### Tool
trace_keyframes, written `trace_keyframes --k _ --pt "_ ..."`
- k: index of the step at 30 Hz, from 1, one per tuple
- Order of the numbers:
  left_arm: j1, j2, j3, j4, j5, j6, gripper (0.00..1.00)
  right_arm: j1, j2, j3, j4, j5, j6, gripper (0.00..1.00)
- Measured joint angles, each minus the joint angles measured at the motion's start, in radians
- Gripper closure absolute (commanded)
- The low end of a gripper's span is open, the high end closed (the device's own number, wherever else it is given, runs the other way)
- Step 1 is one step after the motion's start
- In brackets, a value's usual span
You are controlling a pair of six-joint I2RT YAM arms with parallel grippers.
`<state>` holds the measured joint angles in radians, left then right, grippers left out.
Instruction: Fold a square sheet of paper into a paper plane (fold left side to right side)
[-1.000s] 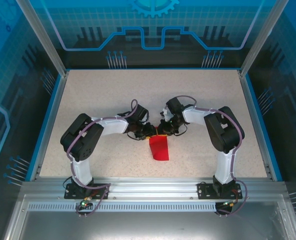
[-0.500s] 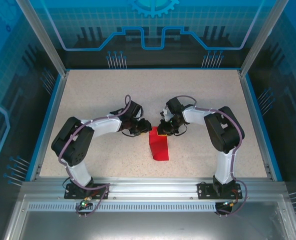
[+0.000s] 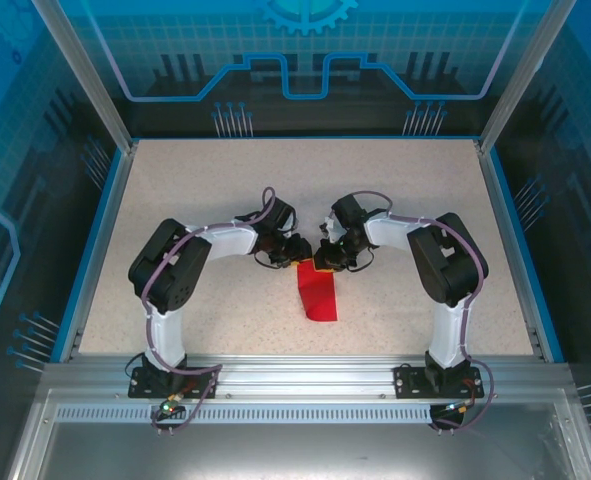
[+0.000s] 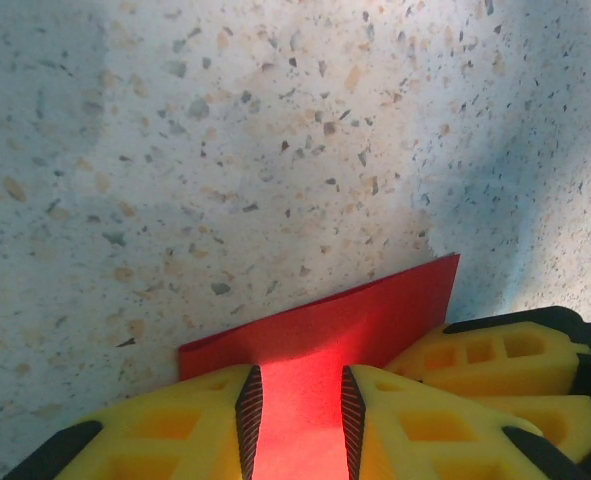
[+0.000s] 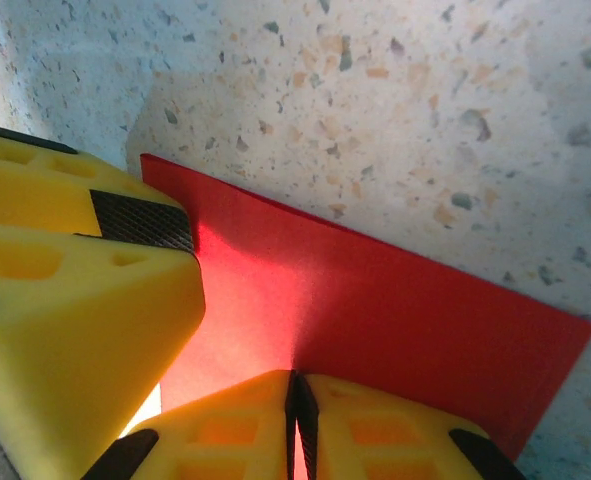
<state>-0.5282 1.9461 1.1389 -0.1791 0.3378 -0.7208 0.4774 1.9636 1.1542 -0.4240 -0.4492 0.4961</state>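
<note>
We see the square sheet of paper (image 3: 318,293) lying on the speckled table (image 3: 175,200) as a narrow red strip. That makes us think it is already doubled over. The 2 arm bases stand to the near left and near right of the sheet, and bare table lies around it on every side.

Both pincers crowd the far end of the sheet. The left pincer (image 4: 295,390) comes in from the sheet's left with its jaws partly apart. Red paper shows in the gap between its black pads (image 4: 248,405), and it has hold of nothing. The right pincer (image 5: 295,395) comes in from the sheet's right, just beside the other. Its jaws are pressed together and the sheet runs right into the seam. It appears to pinch the paper there, though we cannot be sure how many layers it has.

We see 3 risks from here:

1. The sheet may slide. The paper is thin and light, so a pull from the closed right pincer could drag the whole strip instead of turning 1 layer. The edges would then not meet and the crease would run crooked.
2. The yellow fingertips almost touch over the sheet's far end. A small sideways move by either arm could knock the other and crumple the corner.
3. If the left pincer closes or presses while the right one pulls, the sheet could tear or wrinkle between them.
</note>
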Motion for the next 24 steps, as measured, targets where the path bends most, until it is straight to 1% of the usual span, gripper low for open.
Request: trace_keyframes --k 4,10,14,16,19,22,24 --pt "0.002 0.004 0.011 -0.019 -0.023 0.016 0.68 0.0 0.0 0.0 -0.002 0.001 0.0 0.86" --pt "0.007 0.004 0.011 -0.023 -0.026 0.024 0.68 0.0 0.0 0.0 -0.002 0.001 0.0 0.86" --pt "0.01 -0.005 0.005 -0.024 -0.028 0.045 0.66 0.0 0.0 0.0 -0.002 0.001 0.0 0.86" --pt "0.017 -0.034 -0.016 -0.034 -0.047 0.057 0.64 0.0 0.0 0.0 -0.002 0.0 0.0 0.86" --pt "0.035 -0.118 -0.068 -0.055 -0.069 0.072 0.64 0.0 0.0 0.0 -0.002 0.0 0.0 0.86" --pt "0.039 -0.236 -0.136 -0.041 -0.07 0.072 0.63 0.0 0.0 0.0 -0.002 0.0 0.0 0.86" --pt "0.027 -0.311 -0.19 -0.005 -0.06 0.066 0.63 0.0 0.0 0.0 -0.001 0.0 0.0 0.86"
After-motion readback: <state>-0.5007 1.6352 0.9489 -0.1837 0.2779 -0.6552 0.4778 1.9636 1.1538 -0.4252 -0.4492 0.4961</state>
